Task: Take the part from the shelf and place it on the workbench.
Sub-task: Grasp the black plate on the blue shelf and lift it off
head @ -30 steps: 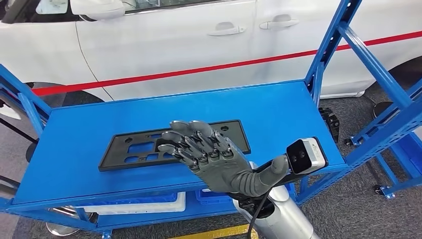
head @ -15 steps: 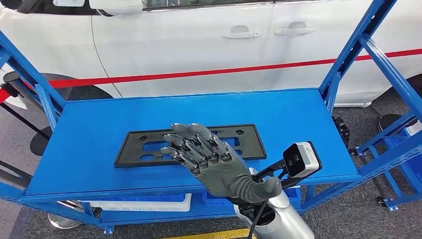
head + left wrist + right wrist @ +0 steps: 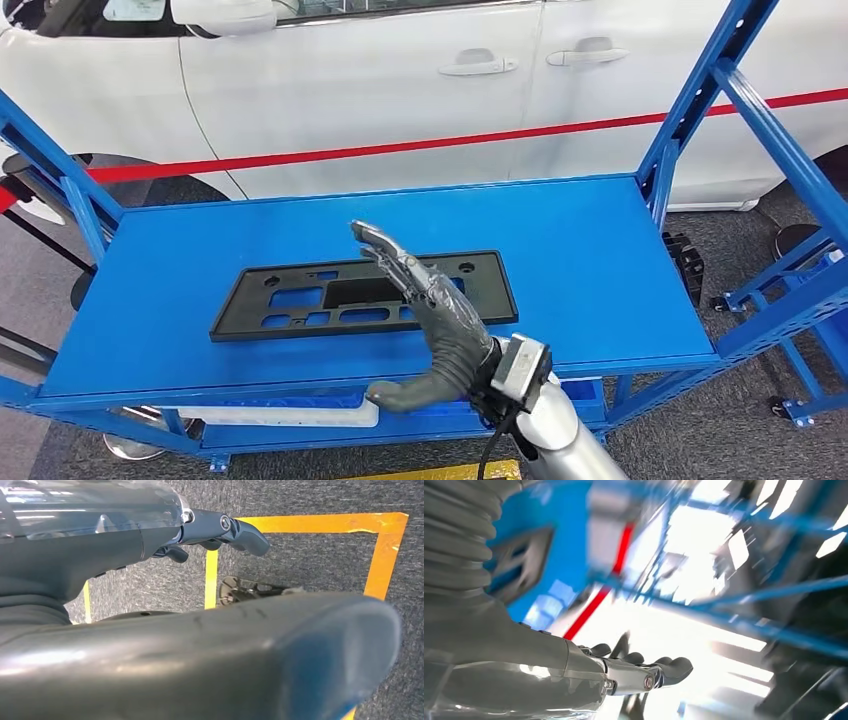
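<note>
The part (image 3: 246, 305) is a flat black plastic plate with several cut-outs, lying along the middle of the blue shelf top (image 3: 600, 260). My right hand (image 3: 430, 310) reaches in from the front edge, turned on its side with the thumb pointing down-left in front of the shelf's front rail. Its fingers stretch straight over the plate's right half and hold nothing. The blurred right wrist view shows that hand (image 3: 624, 672) with fingers spread and the dark plate (image 3: 524, 560) on blue. My left hand (image 3: 215, 527) hangs over grey floor, holding nothing.
A white car (image 3: 400, 80) behind a red barrier tape stands close behind the shelf. Blue uprights (image 3: 690, 110) rise at the shelf's right end and at its left. A white tray (image 3: 280, 412) sits on the lower level. Yellow tape (image 3: 320, 522) marks the floor.
My right hand has rolled from palm-up to edge-on, thumb now low, and the wrist camera has swung over the wrist. The picture shifted a little; the plate has not moved on the shelf.
</note>
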Controlling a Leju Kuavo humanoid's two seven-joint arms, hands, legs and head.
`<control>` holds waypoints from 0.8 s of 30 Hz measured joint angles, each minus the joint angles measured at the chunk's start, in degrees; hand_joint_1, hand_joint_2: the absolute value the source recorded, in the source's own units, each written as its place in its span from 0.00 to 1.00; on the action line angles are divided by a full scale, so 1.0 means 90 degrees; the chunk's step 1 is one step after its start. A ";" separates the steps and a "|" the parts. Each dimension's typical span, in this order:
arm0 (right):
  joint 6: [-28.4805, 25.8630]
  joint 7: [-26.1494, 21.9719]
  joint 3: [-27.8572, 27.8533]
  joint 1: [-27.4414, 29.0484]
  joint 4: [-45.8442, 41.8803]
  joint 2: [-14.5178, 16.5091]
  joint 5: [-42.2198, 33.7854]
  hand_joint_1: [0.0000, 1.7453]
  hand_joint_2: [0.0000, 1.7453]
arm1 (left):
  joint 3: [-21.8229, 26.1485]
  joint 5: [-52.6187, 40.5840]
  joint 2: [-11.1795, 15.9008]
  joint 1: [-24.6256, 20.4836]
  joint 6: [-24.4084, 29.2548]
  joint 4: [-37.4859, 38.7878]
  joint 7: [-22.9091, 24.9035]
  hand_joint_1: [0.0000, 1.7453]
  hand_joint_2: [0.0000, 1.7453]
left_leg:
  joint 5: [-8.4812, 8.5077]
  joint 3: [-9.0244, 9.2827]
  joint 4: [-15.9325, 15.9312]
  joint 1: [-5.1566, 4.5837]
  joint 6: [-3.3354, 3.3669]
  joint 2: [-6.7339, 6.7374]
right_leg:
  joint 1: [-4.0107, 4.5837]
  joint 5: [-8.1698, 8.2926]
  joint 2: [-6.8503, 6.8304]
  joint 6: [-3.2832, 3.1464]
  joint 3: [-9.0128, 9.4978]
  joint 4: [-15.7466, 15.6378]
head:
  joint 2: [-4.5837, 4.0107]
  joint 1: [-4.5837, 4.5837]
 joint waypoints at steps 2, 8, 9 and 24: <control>-0.0645 0.0080 0.0006 0.0014 -0.0032 -0.0004 0.0762 0.00 1.00 | -0.0009 -0.0005 0.0002 -0.0004 -0.0006 0.0000 -0.0007 0.00 0.00 | 0.0465 0.0446 -0.0947 -0.0011 0.0064 0.0012 | 0.0006 -0.0014 0.0009 0.0019 0.0029 0.0000 | 0.0000 0.0001; -0.2371 0.0396 0.0118 0.0075 -0.0056 -0.0029 0.2898 0.00 1.00 | -0.0036 -0.0003 -0.0005 -0.0012 -0.0007 0.0000 -0.0049 0.00 0.00 | 0.0708 0.0776 -0.1727 -0.0044 0.0258 0.0008 | 0.0018 -0.0051 0.0003 0.0214 0.0016 0.0027 | 0.0000 0.0005; -0.2576 0.0417 0.0143 0.0086 -0.0046 -0.0048 0.3130 0.00 1.00 | -0.0038 -0.0001 -0.0010 -0.0016 -0.0007 0.0000 -0.0058 0.00 0.00 | 0.0736 0.0797 -0.1773 -0.0028 0.0301 0.0010 | 0.0022 -0.0162 0.0009 0.0238 -0.0048 0.0184 | 0.0000 0.0008; -0.4838 0.0615 0.0437 0.0372 0.0596 -0.0435 0.5424 0.00 1.00 | -0.0112 0.0005 -0.0043 0.0017 -0.0070 0.0000 -0.0188 0.00 0.00 | 0.0487 0.0718 -0.1479 -0.0070 0.0128 -0.0017 | 0.0032 0.0031 0.0033 0.0051 0.0012 -0.0051 | 0.0000 0.0002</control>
